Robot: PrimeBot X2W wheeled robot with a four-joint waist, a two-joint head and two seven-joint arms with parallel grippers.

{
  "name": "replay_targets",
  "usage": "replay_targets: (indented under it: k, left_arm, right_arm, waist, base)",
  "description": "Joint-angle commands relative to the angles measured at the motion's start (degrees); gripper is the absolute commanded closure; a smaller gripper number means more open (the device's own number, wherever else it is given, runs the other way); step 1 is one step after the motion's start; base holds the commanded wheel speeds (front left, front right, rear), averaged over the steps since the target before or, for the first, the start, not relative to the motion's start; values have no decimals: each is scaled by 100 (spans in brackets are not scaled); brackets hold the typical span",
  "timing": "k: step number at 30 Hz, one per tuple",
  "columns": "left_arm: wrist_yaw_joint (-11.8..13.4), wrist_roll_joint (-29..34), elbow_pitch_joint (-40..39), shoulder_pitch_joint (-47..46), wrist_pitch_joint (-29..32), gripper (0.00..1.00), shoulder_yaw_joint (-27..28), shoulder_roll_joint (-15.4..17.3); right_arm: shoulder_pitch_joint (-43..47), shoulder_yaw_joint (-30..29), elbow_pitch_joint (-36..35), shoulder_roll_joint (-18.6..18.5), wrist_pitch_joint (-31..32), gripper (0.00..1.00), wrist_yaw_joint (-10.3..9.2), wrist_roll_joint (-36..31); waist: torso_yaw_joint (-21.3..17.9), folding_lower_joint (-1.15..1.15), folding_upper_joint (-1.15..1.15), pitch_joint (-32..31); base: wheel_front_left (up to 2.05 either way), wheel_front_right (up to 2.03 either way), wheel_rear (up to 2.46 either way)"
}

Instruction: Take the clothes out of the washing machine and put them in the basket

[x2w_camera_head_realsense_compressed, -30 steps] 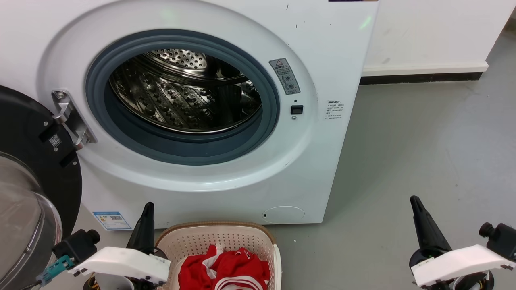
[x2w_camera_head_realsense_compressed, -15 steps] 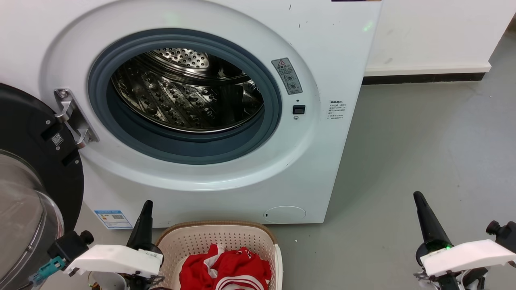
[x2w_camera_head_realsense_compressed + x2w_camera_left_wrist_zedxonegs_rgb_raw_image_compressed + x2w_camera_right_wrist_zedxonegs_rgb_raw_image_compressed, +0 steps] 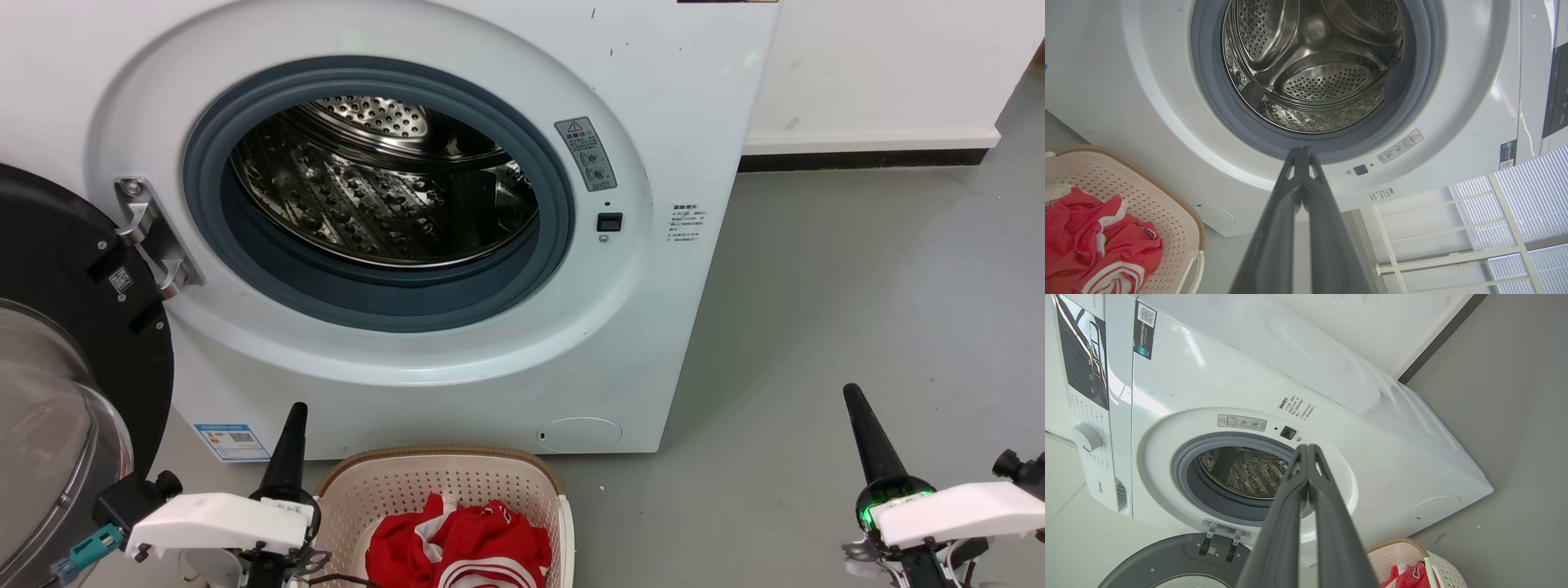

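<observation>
The red clothes with white stripes lie bunched in the cream basket on the floor before the washing machine. In the left wrist view the clothes sit in the basket at lower left. The machine's steel drum looks bare and its door hangs open at the left. My left gripper is shut just left of the basket, holding nothing. My right gripper is shut over the floor at lower right, holding nothing. Both pairs of fingers press together in the wrist views: left gripper, right gripper.
Grey floor stretches to the right of the machine up to a white wall with a dark skirting. The open door's glass bowl bulges at the far left, close to my left arm.
Both arms have moved slightly toward the top of the head view, the right more than the left. The picture has shifted a little right. The clothes have not moved.
</observation>
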Motion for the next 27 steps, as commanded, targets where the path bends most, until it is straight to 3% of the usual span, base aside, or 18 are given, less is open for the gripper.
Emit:
replay_targets:
  k: [1, 27]
  left_arm:
    - [-42, -134, -9, -159, 28, 100, 31, 9]
    - [-215, -1512, 299, -309, 210, 100, 203, -54]
  right_arm:
    - [-134, -20, -5, -34, 22, 100, 0, 154]
    - [-330, -167, 321, -12, 197, 100, -1, 1624]
  waist:
    - [3, 0, 0, 0]
    - [68, 0, 0, 10]
  base:
    - [0, 0, 0]
    - [0, 0, 0]
